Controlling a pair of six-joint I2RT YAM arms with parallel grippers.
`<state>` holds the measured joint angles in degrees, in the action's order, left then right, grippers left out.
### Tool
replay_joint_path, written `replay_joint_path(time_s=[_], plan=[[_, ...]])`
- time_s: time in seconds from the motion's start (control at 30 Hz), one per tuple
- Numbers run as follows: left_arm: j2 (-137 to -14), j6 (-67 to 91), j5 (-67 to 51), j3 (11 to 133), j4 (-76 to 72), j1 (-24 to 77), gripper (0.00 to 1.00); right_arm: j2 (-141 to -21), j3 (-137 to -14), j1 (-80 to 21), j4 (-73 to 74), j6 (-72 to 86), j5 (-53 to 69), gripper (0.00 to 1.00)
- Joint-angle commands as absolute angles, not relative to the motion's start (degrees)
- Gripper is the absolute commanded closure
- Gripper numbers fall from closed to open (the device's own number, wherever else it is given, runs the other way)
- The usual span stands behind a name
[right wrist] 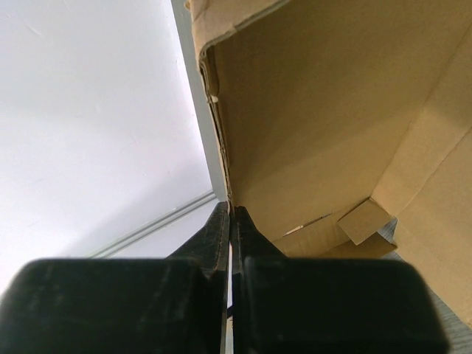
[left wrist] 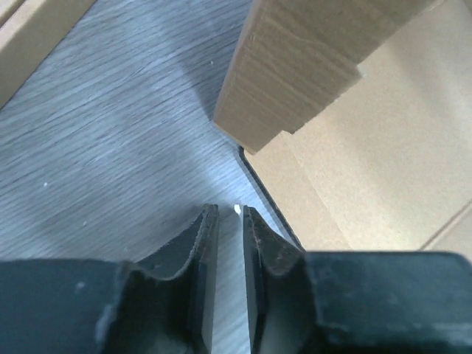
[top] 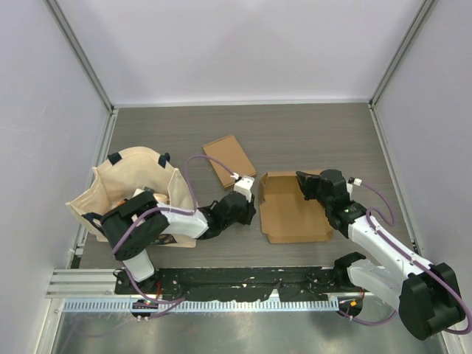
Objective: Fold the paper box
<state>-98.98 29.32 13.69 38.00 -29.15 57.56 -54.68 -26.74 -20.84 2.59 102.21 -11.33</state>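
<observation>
The brown paper box point(top: 295, 214) lies open on the table right of centre, its walls partly raised. My left gripper point(top: 248, 200) sits low at the box's left edge. In the left wrist view its jaws point(left wrist: 230, 212) stand a narrow gap apart with only table between them, and a raised box flap point(left wrist: 295, 74) stands just beyond. My right gripper point(top: 311, 184) is at the box's far side. In the right wrist view it point(right wrist: 231, 212) is shut on the thin edge of a box wall point(right wrist: 310, 125).
A second flat cardboard piece point(top: 230, 161) lies behind the left gripper. A cream tote bag point(top: 133, 193) stands at the left by the left arm's base. Grey enclosure walls point(top: 44, 110) ring the table.
</observation>
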Motion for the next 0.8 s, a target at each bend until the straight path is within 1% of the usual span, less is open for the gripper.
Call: replay_joint_path(time_s=[0.0,0.03,0.13,0.17,0.27,0.4,0.47,0.6,0.77], plan=[[-90.0,28.4,12.4,39.0,-20.9,56.6,0.69,-54.6,-25.0,-20.7,4.4,101.5,-11.8,0.99],[-88.5,28.0,12.4,39.4,-20.0,55.9,0.57,-54.2,-24.5,-20.7,3.7,101.7,-11.7,0.99],[-85.3,23.9,11.2,40.6,-19.9,54.5,0.45,-53.9,-24.1,-20.7,3.1,102.0,-11.5,0.99],[-85.3,22.5,11.2,41.7,-18.3,54.1,0.44,-53.7,-24.2,-20.7,3.1,102.0,-11.5,0.99],[-87.7,15.8,10.8,46.7,-14.3,53.8,0.48,-54.0,-24.6,-20.7,3.1,101.9,-11.5,0.99],[-90.3,9.5,7.6,46.4,-19.9,53.8,0.49,-54.8,-25.0,-20.7,2.6,102.0,-11.0,0.99],[-91.3,7.1,8.1,46.8,-21.4,53.8,0.49,-55.1,-25.0,-20.7,2.1,102.3,-10.1,0.99],[-94.6,4.7,5.1,50.3,-23.0,53.8,0.51,-55.3,-24.4,-20.7,1.5,102.7,-9.8,0.99],[-98.4,7.3,2.2,54.2,-24.9,53.8,0.63,-55.5,-24.3,-20.7,1.2,102.9,-9.4,0.99]])
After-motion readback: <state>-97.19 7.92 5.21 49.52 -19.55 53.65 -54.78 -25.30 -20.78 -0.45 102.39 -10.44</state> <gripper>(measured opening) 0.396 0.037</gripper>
